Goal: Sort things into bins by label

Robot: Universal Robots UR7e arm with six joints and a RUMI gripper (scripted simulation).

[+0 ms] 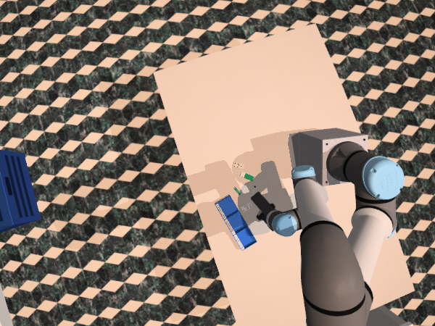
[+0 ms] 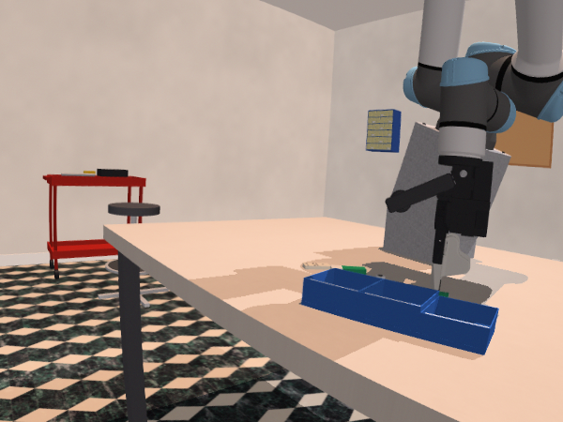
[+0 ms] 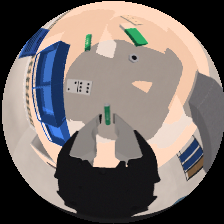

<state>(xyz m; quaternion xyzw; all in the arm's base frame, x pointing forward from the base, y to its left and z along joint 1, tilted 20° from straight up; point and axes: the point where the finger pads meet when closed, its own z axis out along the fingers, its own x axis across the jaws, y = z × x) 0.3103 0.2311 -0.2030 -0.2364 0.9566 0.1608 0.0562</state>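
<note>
Wrist view shows the gripper (image 1: 257, 195) (image 2: 438, 287) (image 3: 107, 114), its fingers slightly spread around nothing gripped, near a small green piece (image 3: 107, 114) on the tabletop (image 1: 254, 90) (image 2: 235, 239) (image 3: 165, 40).

A: "State the position of the gripper (image 2: 437, 287)."
B: "The gripper points downward, its fingertips behind the blue three-compartment bin unit (image 2: 394, 319)."
A: "State the orientation of the bin unit."
B: "Upright on the table (image 2: 197, 253). Labels cannot be read from this side."
A: "List the adjacent items."
B: "A green piece (image 2: 354, 269) and a pale piece (image 2: 316, 265) lie behind the unit's left end in the view."
A: "And the background equipment?"
B: "A red cart (image 2: 96, 181) stands beyond the table, a round stool (image 2: 134, 209) in front of it."
</note>
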